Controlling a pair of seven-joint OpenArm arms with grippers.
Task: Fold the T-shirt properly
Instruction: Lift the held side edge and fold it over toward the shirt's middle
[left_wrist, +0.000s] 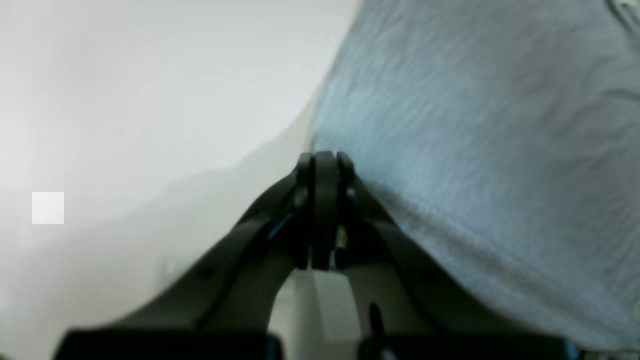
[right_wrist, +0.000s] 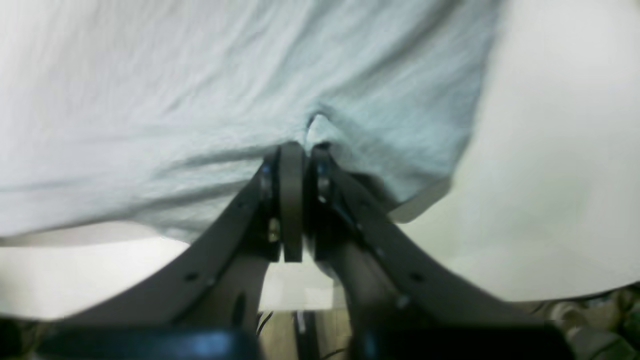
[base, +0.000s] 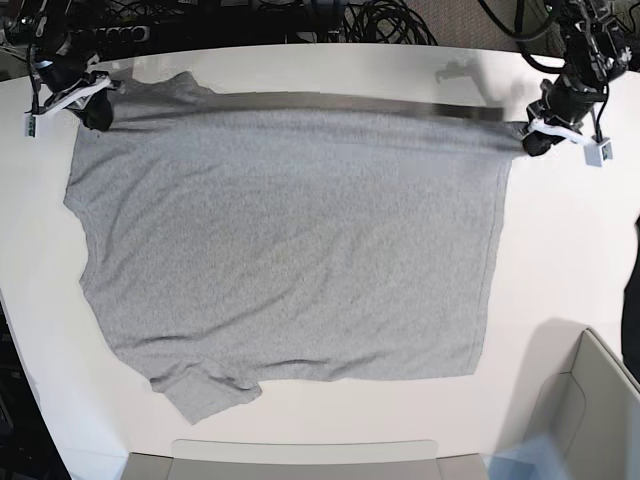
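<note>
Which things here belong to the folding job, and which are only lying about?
Part of the job:
- T-shirt, spread on the table
- left gripper, shut on the T-shirt's edge
- right gripper, shut on the T-shirt's opposite edge

Only lying about:
- cables behind the table
- bin at the near corner

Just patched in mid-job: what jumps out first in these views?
A big heather-grey T-shirt lies spread across the white table, filling most of it. Its far edge is pulled taut between the two claws: the right claw pinches the far-left corner, and the left claw pinches the far-right corner.
</note>
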